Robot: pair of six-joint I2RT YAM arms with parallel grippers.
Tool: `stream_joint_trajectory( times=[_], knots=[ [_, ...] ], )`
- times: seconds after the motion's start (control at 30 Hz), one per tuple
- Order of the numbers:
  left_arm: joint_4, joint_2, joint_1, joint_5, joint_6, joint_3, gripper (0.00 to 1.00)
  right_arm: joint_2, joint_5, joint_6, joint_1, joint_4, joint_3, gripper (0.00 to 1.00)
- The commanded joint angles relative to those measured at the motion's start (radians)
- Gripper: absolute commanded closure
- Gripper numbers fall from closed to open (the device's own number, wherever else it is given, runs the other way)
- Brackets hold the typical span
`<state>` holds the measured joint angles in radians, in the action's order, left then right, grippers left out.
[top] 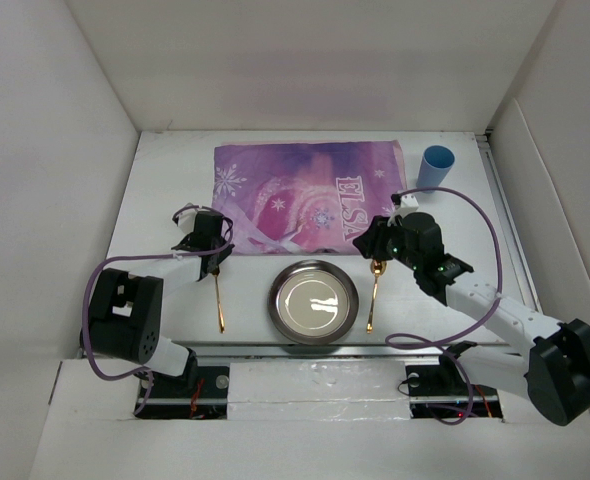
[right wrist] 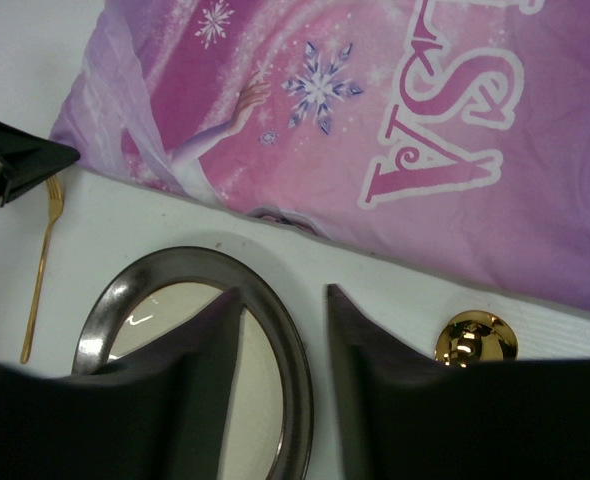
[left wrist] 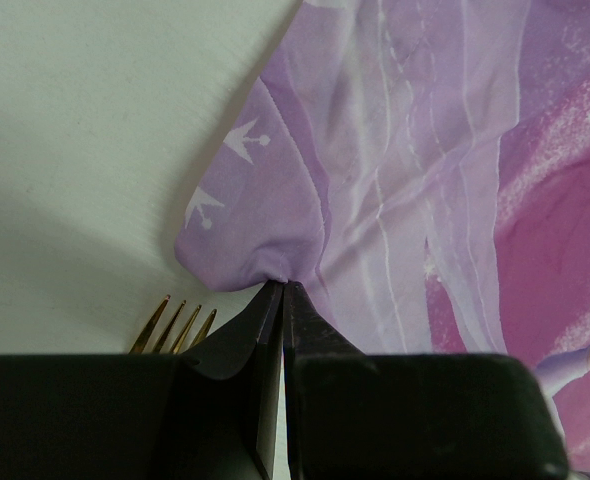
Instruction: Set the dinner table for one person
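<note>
Left gripper (left wrist: 280,285) is clenched tight on the near left corner of the purple snowflake-printed cloth (left wrist: 425,180), which reads "ELSA" in pale letters. Right gripper (right wrist: 283,295) hangs with its jaws parted and nothing between them, above the near edge of the cloth. A gold fork (top: 218,295) lies left of the plate and a gold spoon (top: 373,295) right of it. A light blue cup (top: 436,165) stands beside the cloth's far right corner. All rest on the dinner table (top: 165,180), the plain white tabletop ahead of both arm bases.

Cloth (left wrist: 425,200) lies ahead of my left claw (left wrist: 280,290), fork (left wrist: 175,325) just left. Plate (top: 313,302) sits rightward, spoon (top: 374,290) beyond it.
</note>
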<state>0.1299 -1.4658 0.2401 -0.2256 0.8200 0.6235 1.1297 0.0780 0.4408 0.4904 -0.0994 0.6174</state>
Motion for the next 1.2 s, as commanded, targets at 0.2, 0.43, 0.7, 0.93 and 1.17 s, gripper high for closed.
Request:
stream_joint_trajectory(
  times=[0.2, 0.43, 0.7, 0.93, 1.17],
  knots=[
    [-0.065, 0.126, 0.051, -0.054, -0.053, 0.077, 0.77, -0.099, 0.075, -0.020, 0.011, 0.082, -0.123, 1.00],
    [-0.081, 0.304, 0.060, 0.043, -0.102, 0.149, 0.49, -0.102, 0.181, 0.024, 0.031, 0.049, -0.234, 0.47],
    [-0.127, 0.482, 0.061, 0.173, -0.205, 0.248, 0.69, 0.037, 0.285, 0.055, 0.040, -0.065, -0.260, 0.46],
    [-0.265, 0.633, 0.061, 0.175, -0.327, 0.305, 1.00, 0.224, 0.390, 0.098, 0.049, -0.246, -0.272, 0.48],
    [-0.269, 0.685, 0.061, 0.178, -0.403, 0.269, 1.00, 0.280, 0.407, 0.118, 0.059, -0.290, -0.237, 1.00]
  ],
)
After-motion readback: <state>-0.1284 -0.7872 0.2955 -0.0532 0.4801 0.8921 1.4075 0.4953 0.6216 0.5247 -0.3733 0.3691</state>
